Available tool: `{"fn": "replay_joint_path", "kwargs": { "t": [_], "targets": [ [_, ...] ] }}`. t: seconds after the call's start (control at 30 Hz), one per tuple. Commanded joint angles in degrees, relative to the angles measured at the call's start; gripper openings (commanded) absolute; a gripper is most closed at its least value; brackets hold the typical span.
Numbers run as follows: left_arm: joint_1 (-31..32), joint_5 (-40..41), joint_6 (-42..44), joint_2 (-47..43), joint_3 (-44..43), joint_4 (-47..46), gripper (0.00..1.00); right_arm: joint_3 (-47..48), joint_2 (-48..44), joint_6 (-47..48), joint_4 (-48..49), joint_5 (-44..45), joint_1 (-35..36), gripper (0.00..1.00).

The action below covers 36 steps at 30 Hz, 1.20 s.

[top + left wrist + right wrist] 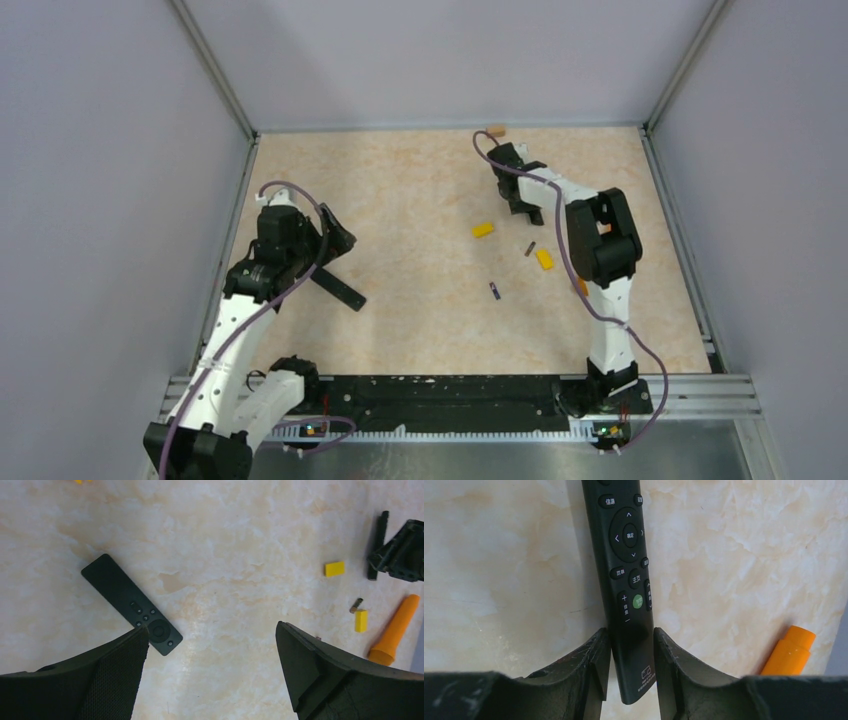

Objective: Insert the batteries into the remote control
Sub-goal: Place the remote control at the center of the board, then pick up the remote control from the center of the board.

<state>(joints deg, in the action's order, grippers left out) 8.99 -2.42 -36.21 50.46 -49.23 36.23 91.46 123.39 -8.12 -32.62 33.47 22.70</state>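
Between grey walls [100,150], batteries [495,290] lie on marbled beige tabletop [400,200].

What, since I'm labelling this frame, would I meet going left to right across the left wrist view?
A black remote → yellow block → battery → orange cone-shaped stick. The second yellow block overlaps the battery, so it is omitted.

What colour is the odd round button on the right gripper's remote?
Green button on the remote, clearest in right wrist view.
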Motion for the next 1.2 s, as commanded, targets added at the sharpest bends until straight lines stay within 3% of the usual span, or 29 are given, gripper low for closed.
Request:
{"fn": "replay_joint_path", "kwargs": {
  "t": [0.0, 0.2, 0.4, 0.5, 0.8, 0.97, 1.17],
  "targets": [
    [-0.3, 7.8, -2.5, 0.4, 1.5, 2.9, 0.99, -2.2, -3.2, -1.5, 2.3, -6.7, 0.1, 0.39],
    [-0.5, 12.7, -5.9, 1.4, 5.1, 4.5, 0.99, -9.1, -10.6, -3.7, 5.3, -13.5, 1.1, 0.45],
    [-0.5, 16.1, -9.0, 3.0, 10.4, 1.4, 0.99, -21.6, -24.8, -10.1, 11.6, -27.1, 1.6, 0.68],
    [-0.5, 17.7, -11.4, 4.4, 12.8, -0.6, 0.99, -28.2, -30.6, -13.5, 15.2, -33.1, 2.1, 0.74],
    [-0.5, 20.8, -18.3, 18.2, 11.6, -4.4, 0.98, -35.1, -41.5, -17.3, 18.4, -39.4, 3.2, 0.69],
    [-0.5, 20.8, -18.7, 26.3, 7.6, -5.3, 0.89, -37.7, -45.8, -18.3, 18.2, -40.7, 3.2, 0.68],
    [-0.5, 22.2, -20.5, 29.9, 7.4, -5.5, 0.77, -39.9, -47.8, -19.2, 18.5, -41.8, 3.2, 0.67]
  ]
}}
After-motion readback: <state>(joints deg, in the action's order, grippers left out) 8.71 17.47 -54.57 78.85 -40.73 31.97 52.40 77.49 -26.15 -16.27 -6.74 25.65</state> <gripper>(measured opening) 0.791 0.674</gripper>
